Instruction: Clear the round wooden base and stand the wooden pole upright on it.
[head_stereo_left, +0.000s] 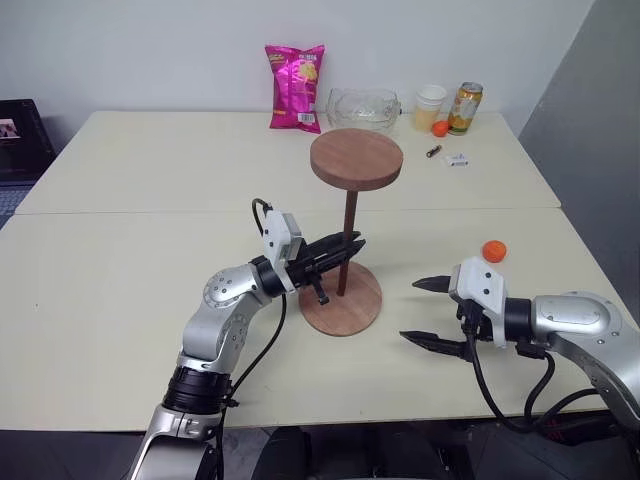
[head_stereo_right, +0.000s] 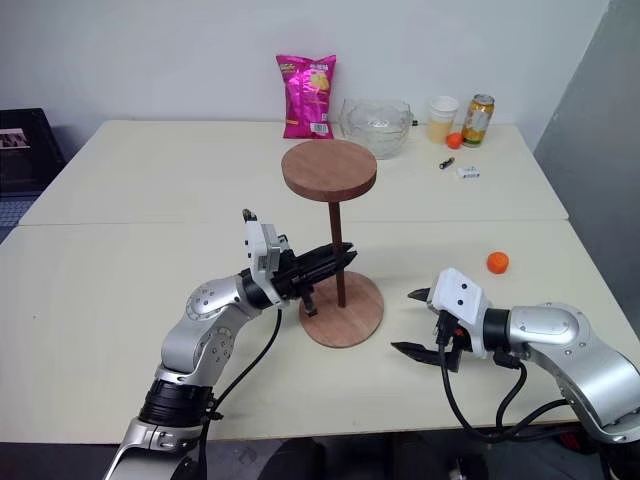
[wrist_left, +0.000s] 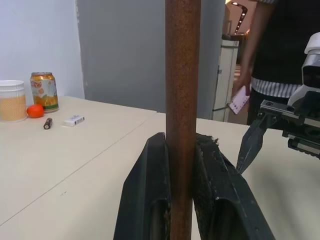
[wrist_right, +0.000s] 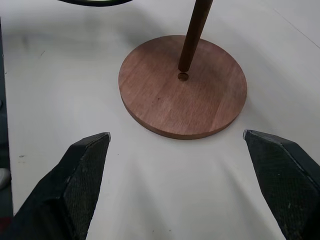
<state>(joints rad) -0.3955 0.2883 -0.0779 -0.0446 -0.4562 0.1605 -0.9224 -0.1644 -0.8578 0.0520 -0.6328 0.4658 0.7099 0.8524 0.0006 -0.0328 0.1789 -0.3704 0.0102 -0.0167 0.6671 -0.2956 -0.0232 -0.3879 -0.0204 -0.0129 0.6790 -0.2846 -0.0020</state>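
**Pole tip beside the hole, not in it**

My left gripper (head_stereo_left: 342, 251) is clamped on the pole (head_stereo_left: 350, 225), around the middle of the shaft, disc end up. Pole stands near vertical over the base (wrist_right: 183, 93), which lies bare on the table (head_stereo_left: 150, 190), toward the middle of the near edge. In the right wrist view the tip sits just beside the centre hole (wrist_right: 183, 76), not seated; whether it touches the wood I cannot tell.

My right gripper (head_stereo_left: 428, 312) is spread wide and empty, just right of the base, fingers pointed at it.

Risks, as I judge them:
- Letting go now: pole is top-heavy with that disc up; unseated, it would likely topple toward the far edge or onto my right arm.
- Pushing down off-centre: tip skids on the wood, or the loose base slides or tips, since nothing holds it.
- Shaft slightly tilted: could jam at the hole's lip.
- Right fingers closing on the rim carelessly could nudge the base and shift the hole from under the tip.

Orange ball (head_stereo_left: 493, 250), can (head_stereo_left: 465, 107) and chip bag (head_stereo_left: 296, 87) are well apart, no hazard.
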